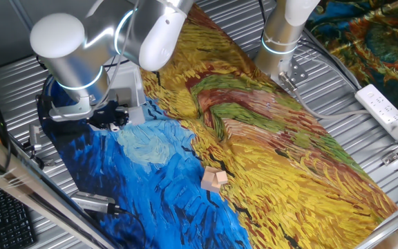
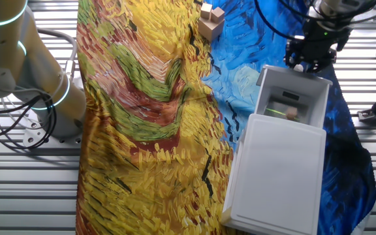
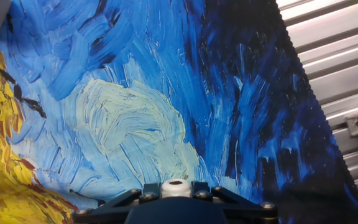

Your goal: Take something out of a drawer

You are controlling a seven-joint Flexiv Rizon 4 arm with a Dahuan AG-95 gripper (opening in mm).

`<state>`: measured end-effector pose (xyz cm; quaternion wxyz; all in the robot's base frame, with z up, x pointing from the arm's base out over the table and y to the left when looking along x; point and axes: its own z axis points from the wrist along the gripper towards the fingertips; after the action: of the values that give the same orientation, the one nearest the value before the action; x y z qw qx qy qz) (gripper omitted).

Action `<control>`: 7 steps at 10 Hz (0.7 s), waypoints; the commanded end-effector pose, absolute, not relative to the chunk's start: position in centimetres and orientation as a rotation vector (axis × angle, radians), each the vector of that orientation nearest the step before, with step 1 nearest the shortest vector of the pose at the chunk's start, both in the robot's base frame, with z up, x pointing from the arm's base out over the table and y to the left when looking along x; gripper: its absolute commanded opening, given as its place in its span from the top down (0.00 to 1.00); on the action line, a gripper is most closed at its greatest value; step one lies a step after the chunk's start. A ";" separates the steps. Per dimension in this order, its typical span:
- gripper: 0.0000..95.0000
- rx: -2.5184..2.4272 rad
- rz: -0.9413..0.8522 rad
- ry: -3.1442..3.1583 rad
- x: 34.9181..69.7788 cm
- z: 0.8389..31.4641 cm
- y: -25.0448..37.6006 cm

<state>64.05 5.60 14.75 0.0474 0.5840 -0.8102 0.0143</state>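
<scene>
The drawer [image 2: 291,98] stands pulled out of the boxy grey unit [image 2: 279,173] on the painted cloth. A small brownish thing [image 2: 292,114] lies inside it. My black gripper [image 2: 303,62] is at the drawer's front edge. It also shows in one fixed view [image 1: 111,115], beside the grey unit [image 1: 128,88]. In the hand view the gripper [image 3: 176,190] shows at the bottom edge, with its dark fingers [image 3: 151,188] close on either side of a small white knob [image 3: 176,185]. Blue cloth lies beyond them.
Small wooden blocks [image 1: 214,180] lie on the cloth, also in the other fixed view [image 2: 211,23]. A second arm [image 1: 282,34] stands at the far side. A white power strip [image 1: 387,109] lies on the slatted metal table [image 1: 365,76]. A keyboard [image 1: 5,221] sits at the corner.
</scene>
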 end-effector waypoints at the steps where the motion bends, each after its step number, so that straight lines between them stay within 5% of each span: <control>1: 1.00 1.779 0.041 -2.475 64.2 14.8 5.8; 7: 1.00 1.772 0.044 -2.478 64.2 14.3 6.5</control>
<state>64.17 6.50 14.33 0.0474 0.5813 -0.8122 0.0141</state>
